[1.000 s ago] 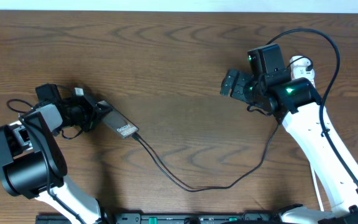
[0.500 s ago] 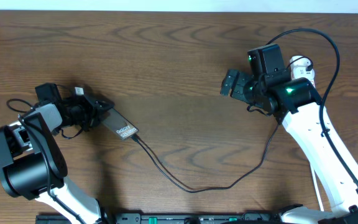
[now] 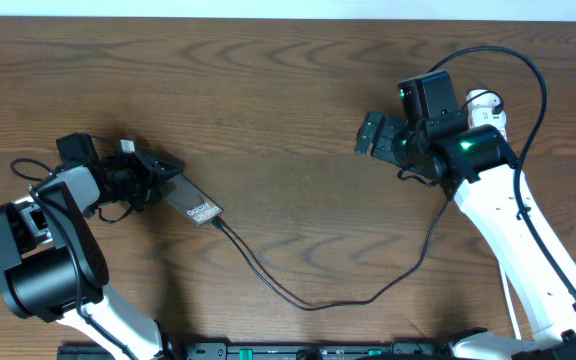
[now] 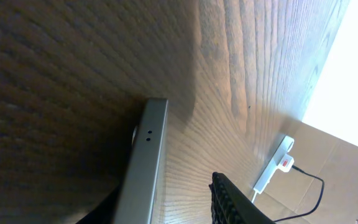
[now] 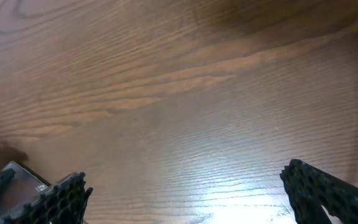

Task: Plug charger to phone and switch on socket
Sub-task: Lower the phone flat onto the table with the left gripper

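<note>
The phone [image 3: 194, 203] lies flat at the table's left, with the charger's [image 3: 308, 303] plug tip in its right end. The thin black cable loops across the front towards the right arm. My left gripper [image 3: 158, 178] straddles the phone's left end, open. In the left wrist view the phone's silvery edge [image 4: 146, 158] runs between the jaws, and one finger [image 4: 232, 199] stands clear of it. The white socket [image 4: 276, 167] lies far off, and in the overhead view the socket [image 3: 483, 103] is mostly hidden behind the right arm. My right gripper [image 3: 373, 135] hovers wide open, with nothing between its fingertips [image 5: 67, 193].
Bare brown wood fills the table's middle [image 3: 288, 130]. A thicker black arm cable [image 3: 538, 70] arcs over the right arm. The left arm's base [image 3: 188, 353] stands at the front left corner. The table's far edge [image 3: 288, 18] meets a pale wall.
The left jaws have parted from the phone's edges. The phone, the cable and the right arm have stayed where they were.
</note>
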Robot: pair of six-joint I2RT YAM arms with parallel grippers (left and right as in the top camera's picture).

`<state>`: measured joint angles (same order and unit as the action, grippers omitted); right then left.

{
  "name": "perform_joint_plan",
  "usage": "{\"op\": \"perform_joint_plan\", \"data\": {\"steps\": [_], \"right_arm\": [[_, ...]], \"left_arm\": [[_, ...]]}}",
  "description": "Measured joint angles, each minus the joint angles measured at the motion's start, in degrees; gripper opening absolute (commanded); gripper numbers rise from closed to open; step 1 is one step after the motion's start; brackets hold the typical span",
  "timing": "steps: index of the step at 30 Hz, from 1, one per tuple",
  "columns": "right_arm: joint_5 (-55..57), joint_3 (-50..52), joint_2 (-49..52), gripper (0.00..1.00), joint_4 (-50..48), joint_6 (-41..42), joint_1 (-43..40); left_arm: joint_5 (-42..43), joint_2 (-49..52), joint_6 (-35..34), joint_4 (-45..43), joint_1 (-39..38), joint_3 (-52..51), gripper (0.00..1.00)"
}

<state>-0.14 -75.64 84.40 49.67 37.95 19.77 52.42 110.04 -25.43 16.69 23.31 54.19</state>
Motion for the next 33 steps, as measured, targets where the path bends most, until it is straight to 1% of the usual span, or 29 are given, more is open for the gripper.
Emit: {"op": "perform_joint_plan", "data": {"steps": [1, 4, 6, 15, 16, 17, 18, 20, 27, 33], "right_arm": [[0.0, 0.0, 0.0, 0.99, 0.0, 0.0, 0.0], [0.0, 0.0, 0.0, 0.99, 0.0, 0.0, 0.0], [0.0, 0.0, 0.0, 0.99, 0.0, 0.0, 0.0], [0.2, 0.0, 0.0, 0.99, 0.2, 0.0, 0.0], [0.2, 0.0, 0.0, 0.99, 0.2, 0.0, 0.0], [0.2, 0.0, 0.0, 0.99, 0.2, 0.0, 0.0], [0.2, 0.0, 0.0, 0.99, 0.2, 0.0, 0.0], [0.2, 0.0, 0.0, 0.99, 0.2, 0.0, 0.0], [0.2, 0.0, 0.0, 0.99, 0.2, 0.0, 0.0], [0.2, 0.0, 0.0, 0.99, 0.2, 0.0, 0.0]], "left_arm": [[0.1, 0.0, 0.2, 0.0, 0.0, 0.0, 0.47], [1.0, -0.3, 0.0, 0.2, 0.0, 0.4, 0.59], [1.4, -0.5, 0.1, 0.5, -0.1, 0.5, 0.63], [1.7, -0.8, 0.0, 1.1, -0.1, 0.6, 0.63], [1.7, -0.8, 0.0, 1.2, -0.1, 0.6, 0.64], [1.7, -0.8, 0.0, 1.3, -0.1, 0.6, 0.68], [1.8, -0.8, 0.0, 1.5, -0.1, 0.7, 0.69], [1.9, -0.9, 0.0, 2.4, -0.1, 0.9, 0.7], [0.7, -1.4, 0.0, 5.6, -0.1, 1.3, 0.73], [-0.3, -1.6, 0.0, 7.1, -0.2, 1.6, 0.73]]}}
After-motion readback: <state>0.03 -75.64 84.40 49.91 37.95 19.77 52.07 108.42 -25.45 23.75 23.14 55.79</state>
